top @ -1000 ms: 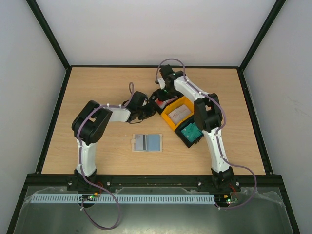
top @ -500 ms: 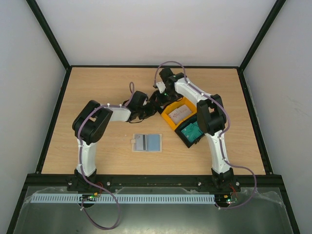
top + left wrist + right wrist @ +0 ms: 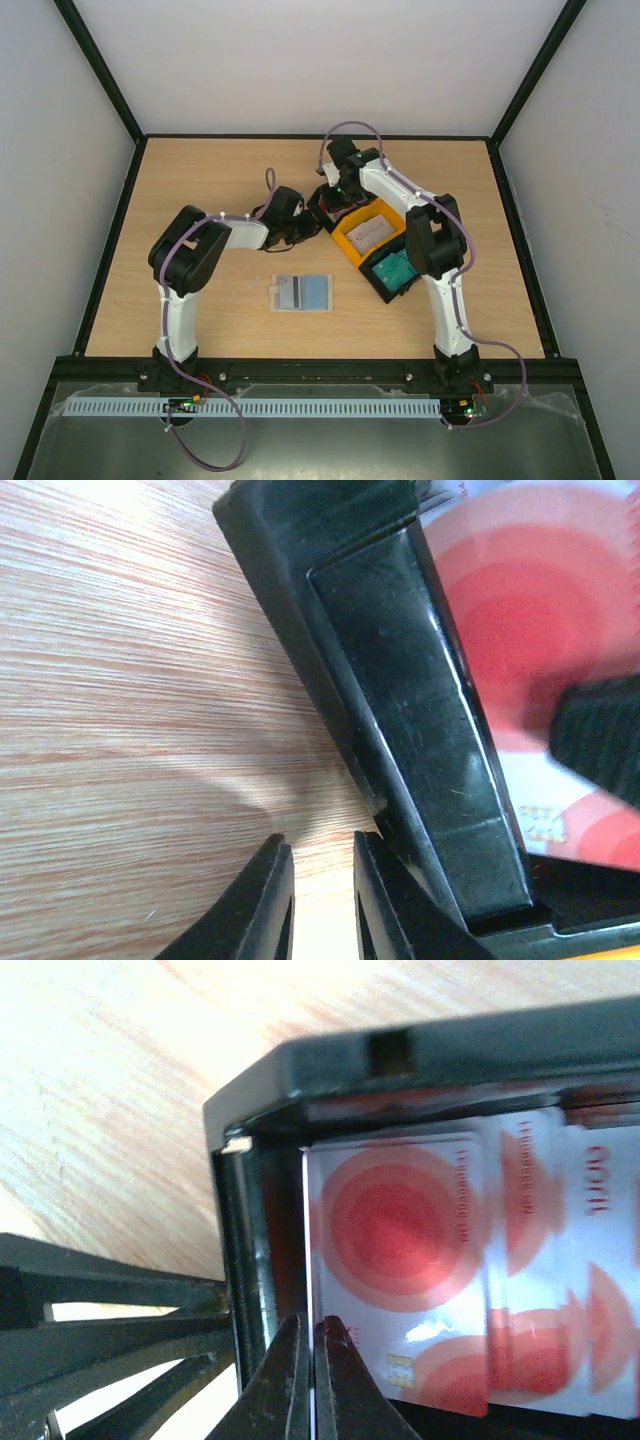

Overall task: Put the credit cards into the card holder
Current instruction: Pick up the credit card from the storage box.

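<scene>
— Credit cards, loc?
— White w/ red print, several overlapping, in the far black bin. Beige cards sit in the orange bin next to it, teal cards in the near black bin. Bins stand in a row, right of table centre.
— Card holder?
— Open flat on table, toward near edge, well apart from bins. Grey and blue panels show inside; can't tell if those are cards.
— Right end effector?
— Inside far black bin. Fingers pressed together, tips at left edge of a red-print card. Contact w/ card can't be confirmed.
— Left end effector?
— Low over table, outside same bin, just beside its wall. Fingers slightly apart, bare table visible through the narrow gap. One finger close to bin wall; touching or not, can't tell.
</scene>
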